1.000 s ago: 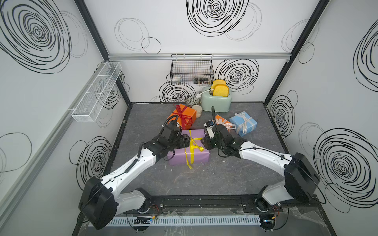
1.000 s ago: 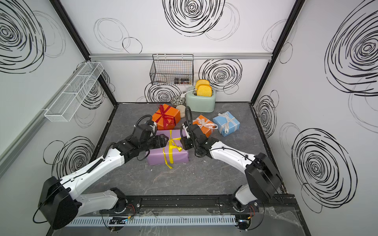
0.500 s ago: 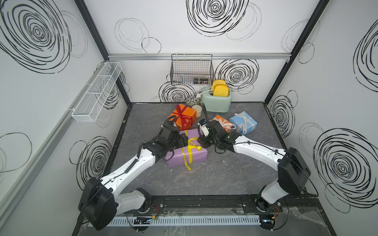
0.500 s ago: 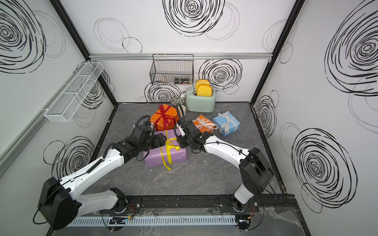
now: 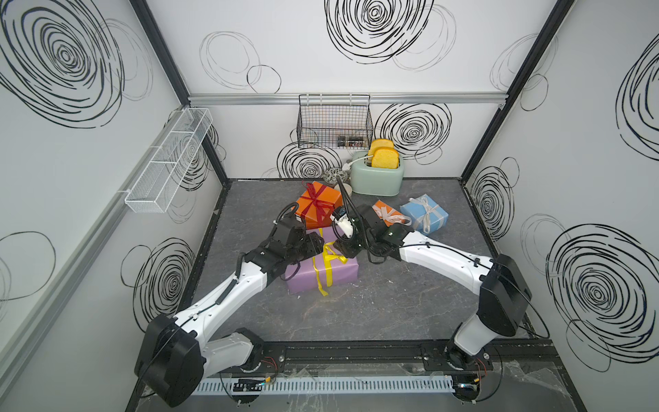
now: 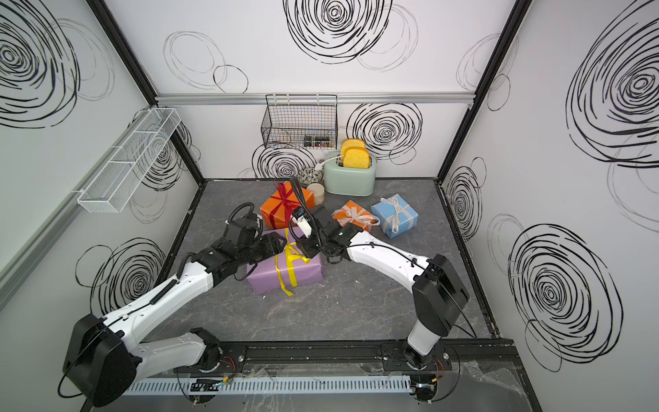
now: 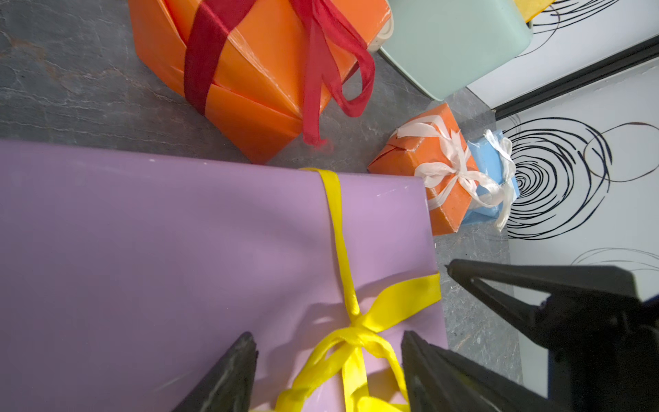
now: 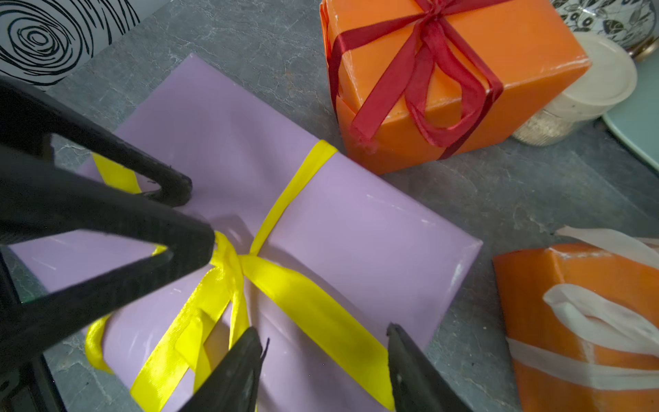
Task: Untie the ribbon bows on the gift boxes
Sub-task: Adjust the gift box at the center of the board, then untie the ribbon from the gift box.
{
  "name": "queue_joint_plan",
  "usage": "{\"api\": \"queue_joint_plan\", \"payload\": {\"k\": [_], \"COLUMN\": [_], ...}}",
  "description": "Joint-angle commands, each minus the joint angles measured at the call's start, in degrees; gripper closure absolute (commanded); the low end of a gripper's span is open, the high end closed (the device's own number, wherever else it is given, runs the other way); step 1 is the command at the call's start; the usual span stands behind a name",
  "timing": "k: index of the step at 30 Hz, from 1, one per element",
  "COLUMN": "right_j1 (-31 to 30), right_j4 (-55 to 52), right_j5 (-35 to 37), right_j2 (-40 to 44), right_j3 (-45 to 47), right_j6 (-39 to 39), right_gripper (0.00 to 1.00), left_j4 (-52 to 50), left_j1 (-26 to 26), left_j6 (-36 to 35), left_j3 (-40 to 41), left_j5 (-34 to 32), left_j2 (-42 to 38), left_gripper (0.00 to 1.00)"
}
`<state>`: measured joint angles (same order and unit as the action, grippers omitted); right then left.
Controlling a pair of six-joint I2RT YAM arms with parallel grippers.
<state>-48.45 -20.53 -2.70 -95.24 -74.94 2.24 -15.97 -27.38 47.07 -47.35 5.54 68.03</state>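
Right gripper (image 8: 324, 335) news: sliding in from beside the small orange box (image 8: 535, 281), now hovering with jaws apart over a tail of the yellow bow (image 8: 228, 257) on the lilac gift box (image 8: 221, 142). Joining the left gripper (image 7: 328, 339) there, also spread wide, straddling the knot (image 7: 356, 330). Probably lining up the pull, knot not yet undone. Not spotting any readable writing or brands.

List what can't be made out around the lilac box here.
Yellow bow knot: top views, half covered by left claw and right claw.
Small orange box: top views, partly behind the right arm.
Wire basket contents: too small.
Lilac box: left wrist view, cut by frame edge.
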Motion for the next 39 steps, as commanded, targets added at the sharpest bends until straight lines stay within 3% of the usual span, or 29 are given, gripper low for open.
{"api": "queue_joint_plan", "payload": {"k": [1, 8, 17, 23, 32, 35, 39], "right_j1": [0.0, 1.3, 3.4, 2.9, -0.7, -1.4, -2.3], "right_j4": [-4.2, -9.8, -6.9, -6.6, -3.4, -1.3, 1.7], "right_j5": [-1.4, -0.6, -6.2, -11.0, -7.2, -5.0, -1.2], "right_j2": [-2.2, -6.9, -3.2, -6.7, -5.2, -3.2, 0.2], "right_j3": [-3.7, -9.4, -3.8, -5.4, -2.8, -0.2, 4.3], "right_j6": [-2.2, -4.1, -4.4, -3.7, -1.3, 0.7, 3.7], "right_gripper": [0.41, 0.44, 0.46, 0.49, 0.66, 0.81, 0.92], "left_j4": [1.9, 2.9, 3.2, 3.6, 2.9, 3.0, 2.9], "left_j1": [-0.9, 0.0, -0.6, -0.8, -0.1, 0.0, 0.0], "left_j6": [1.2, 0.9, -0.5, -1.9, -2.9, -3.0, -3.2], "left_j3": [0.6, 0.6, 0.8, 0.7, 0.2, 0.2, 0.3], "left_j5": [0.3, 2.8, 2.7, 3.1, 2.3, 2.0, 2.3], "left_j2": [-1.1, -1.0, -0.1, 0.1, 0.9, 0.9, 1.2], "left_gripper": [0.31, 0.31, 0.3, 0.31, 0.32, 0.32, 0.31]}}
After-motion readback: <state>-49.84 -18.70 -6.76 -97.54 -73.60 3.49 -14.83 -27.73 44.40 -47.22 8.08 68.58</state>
